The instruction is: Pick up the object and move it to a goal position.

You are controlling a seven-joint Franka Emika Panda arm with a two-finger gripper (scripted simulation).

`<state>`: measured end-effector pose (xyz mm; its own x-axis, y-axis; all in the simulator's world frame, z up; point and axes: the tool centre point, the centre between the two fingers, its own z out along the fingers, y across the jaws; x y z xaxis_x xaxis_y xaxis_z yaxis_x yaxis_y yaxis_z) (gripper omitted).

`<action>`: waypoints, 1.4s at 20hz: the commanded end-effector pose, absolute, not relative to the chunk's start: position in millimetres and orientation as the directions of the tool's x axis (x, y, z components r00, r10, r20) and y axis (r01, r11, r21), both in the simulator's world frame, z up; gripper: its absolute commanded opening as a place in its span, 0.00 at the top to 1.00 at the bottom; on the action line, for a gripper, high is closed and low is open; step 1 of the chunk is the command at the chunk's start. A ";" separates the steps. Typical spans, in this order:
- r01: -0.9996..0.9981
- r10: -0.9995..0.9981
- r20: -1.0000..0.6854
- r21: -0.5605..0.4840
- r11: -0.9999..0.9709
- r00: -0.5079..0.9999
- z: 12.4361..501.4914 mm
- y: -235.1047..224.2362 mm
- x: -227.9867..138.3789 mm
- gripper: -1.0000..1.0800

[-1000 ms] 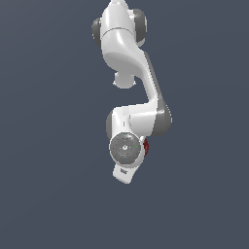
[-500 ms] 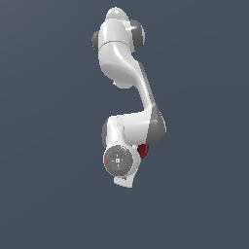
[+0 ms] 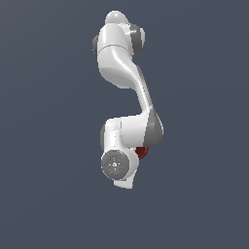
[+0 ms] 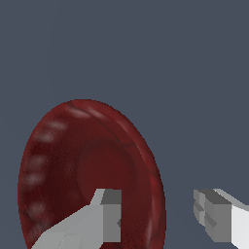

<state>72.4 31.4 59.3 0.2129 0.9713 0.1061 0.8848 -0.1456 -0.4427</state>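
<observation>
The dark red round bowl [image 4: 87, 160] with a ribbed rim fills much of the wrist view. My gripper [image 4: 156, 214] is open and straddles the bowl's rim. One finger [image 4: 104, 219] is over the inside of the bowl. The other finger [image 4: 216, 216] is outside it, with a gap to the rim. In the exterior view only a small red part of the bowl [image 3: 142, 152] shows beside the arm's wrist [image 3: 115, 165]. The fingers are hidden under the wrist there.
The white arm [image 3: 121, 63] reaches from the top of the exterior view down to the bowl. A plain dark grey floor [image 3: 204, 194] lies all around. No goal marker shows.
The wrist has moved lower in the exterior view and a little to its left. It still covers most of the bowl.
</observation>
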 end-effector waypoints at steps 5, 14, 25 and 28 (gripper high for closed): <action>0.885 0.971 0.107 -0.443 -0.145 0.212 55.7 32.3 70.6 0.38; 0.885 0.972 0.108 -0.443 -0.142 0.210 36.6 36.2 61.1 0.38; 0.885 0.972 0.109 -0.443 -0.141 0.209 32.7 36.9 60.0 1.00; 0.885 0.972 0.109 -0.443 -0.141 0.209 32.7 36.9 60.0 1.00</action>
<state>60.1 36.9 33.0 0.2094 0.9718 0.1086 0.8854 -0.1414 -0.4427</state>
